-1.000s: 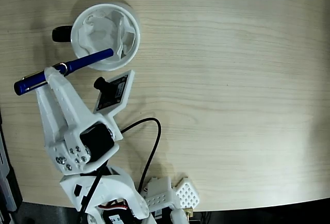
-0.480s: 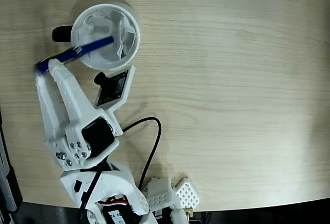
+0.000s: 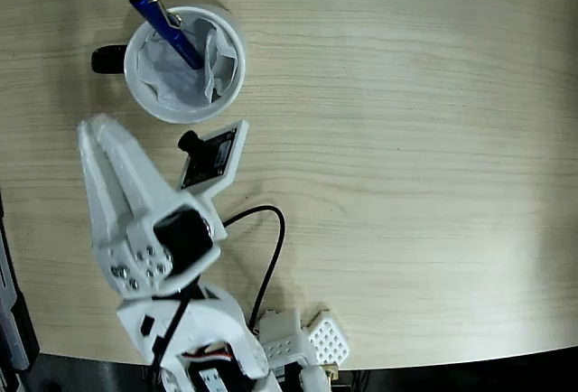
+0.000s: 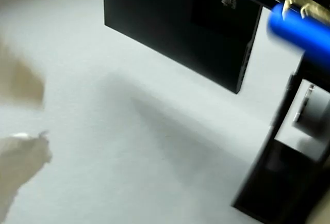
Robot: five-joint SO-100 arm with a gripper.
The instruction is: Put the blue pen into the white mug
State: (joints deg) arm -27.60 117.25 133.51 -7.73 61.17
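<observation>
One blue pen [image 3: 166, 26] stands tilted inside white mug [image 3: 184, 64], lower end down in crumpled paper lining, clipped upper end leaning out over rim toward top left in fixed view. Gripper [image 3: 99, 135] sits just below mug's lower-left rim, apart from pen, holding nothing. Jaw spread: nearly shut. Wrist view blurred; pen's blue barrel shows at top right. Mug's dark handle points left. Wooden table [image 3: 406, 139] underneath.
</observation>
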